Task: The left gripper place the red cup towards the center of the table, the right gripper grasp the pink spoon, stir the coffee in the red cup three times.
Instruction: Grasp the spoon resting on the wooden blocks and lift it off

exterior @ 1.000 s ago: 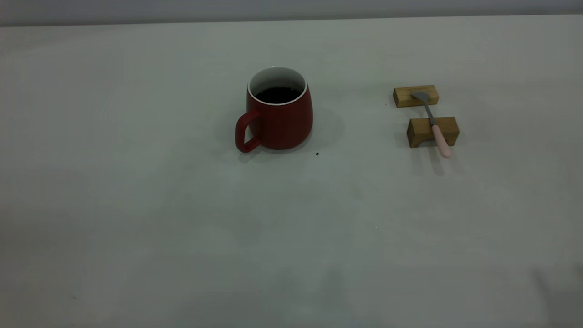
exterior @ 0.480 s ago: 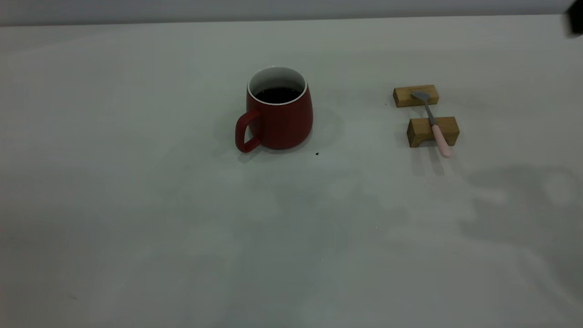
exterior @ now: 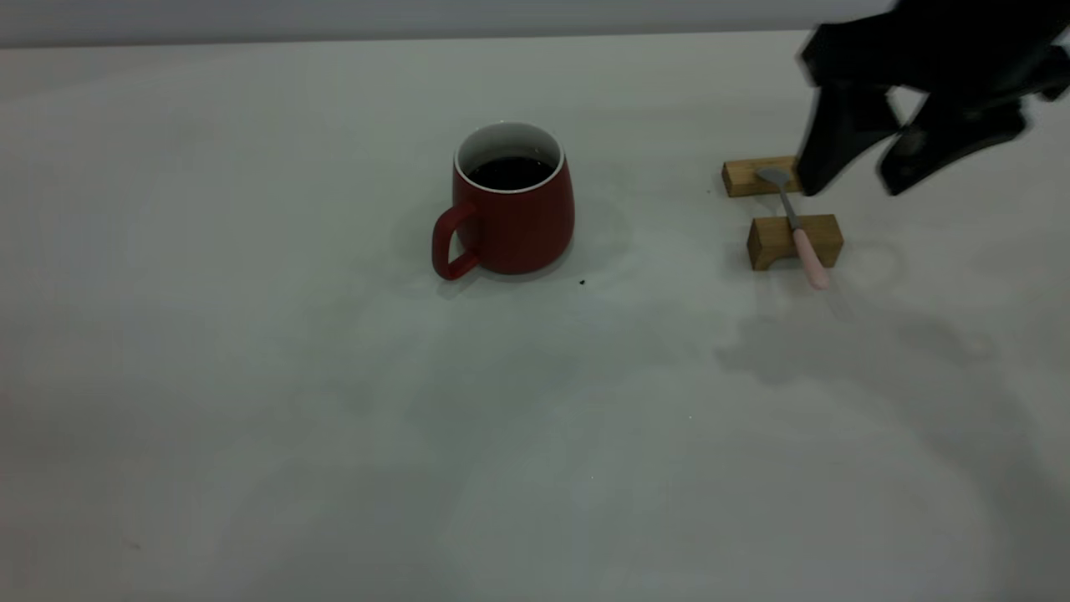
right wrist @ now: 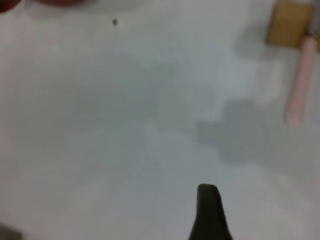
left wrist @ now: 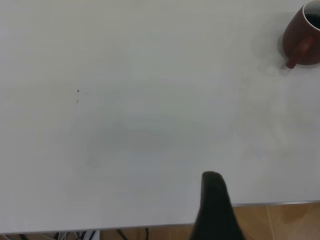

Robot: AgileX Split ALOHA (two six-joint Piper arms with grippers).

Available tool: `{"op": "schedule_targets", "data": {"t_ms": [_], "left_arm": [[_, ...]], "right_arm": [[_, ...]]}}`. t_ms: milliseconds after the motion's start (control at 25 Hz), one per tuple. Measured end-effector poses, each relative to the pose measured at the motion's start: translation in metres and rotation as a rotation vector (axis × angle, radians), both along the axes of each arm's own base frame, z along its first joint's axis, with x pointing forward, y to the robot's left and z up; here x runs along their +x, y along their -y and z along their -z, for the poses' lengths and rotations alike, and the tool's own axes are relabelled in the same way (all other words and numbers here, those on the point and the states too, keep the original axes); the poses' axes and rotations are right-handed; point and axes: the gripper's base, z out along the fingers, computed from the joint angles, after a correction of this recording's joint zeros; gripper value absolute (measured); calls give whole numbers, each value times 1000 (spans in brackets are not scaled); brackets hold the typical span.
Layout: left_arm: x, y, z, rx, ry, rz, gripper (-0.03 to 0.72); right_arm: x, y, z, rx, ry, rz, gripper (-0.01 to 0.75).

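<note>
The red cup (exterior: 512, 201) stands upright near the middle of the table (exterior: 251, 376), handle toward the front left, with dark coffee (exterior: 510, 173) inside. It also shows far off in the left wrist view as the red cup (left wrist: 302, 37). The pink spoon (exterior: 794, 226) lies across two wooden blocks, its bowl on the far one and its pink handle (right wrist: 301, 82) jutting past the near one. My right gripper (exterior: 853, 189) hangs open just right of the spoon's bowl, above the far block, holding nothing. My left gripper (left wrist: 215, 210) sits back at the table's edge, far from the cup.
Two tan wooden blocks, the far block (exterior: 762, 176) and the near block (exterior: 794, 241), carry the spoon right of the cup. A tiny dark speck (exterior: 582, 283) lies by the cup's base. The right arm's shadow (exterior: 878, 359) falls on the table in front of the blocks.
My right gripper has swung in from the upper right corner to hang beside the spoon's bowl, and its shadow has spread over the table. Cup and spoon have not moved.
</note>
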Motion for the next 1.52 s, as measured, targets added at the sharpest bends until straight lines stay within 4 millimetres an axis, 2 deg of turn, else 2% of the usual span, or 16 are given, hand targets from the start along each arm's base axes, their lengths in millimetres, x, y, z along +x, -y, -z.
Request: {"op": "schedule_targets", "data": {"t_ms": [240, 520, 1200, 1320, 1520], "left_arm": [[0, 0, 0, 0, -1, 0, 586], [0, 0, 0, 0, -1, 0, 586], [0, 0, 0, 0, -3, 0, 586], [0, 0, 0, 0, -3, 0, 586], [0, 0, 0, 0, -3, 0, 586]], "right_arm": [[39, -5, 33, -63, -43, 29, 603], [60, -3, 63, -155, -125, 62, 595], [58, -2, 123, -172, -193, 86, 588], [58, -2, 123, -171, -194, 86, 531], [57, -2, 123, -173, -205, 85, 285]]}}
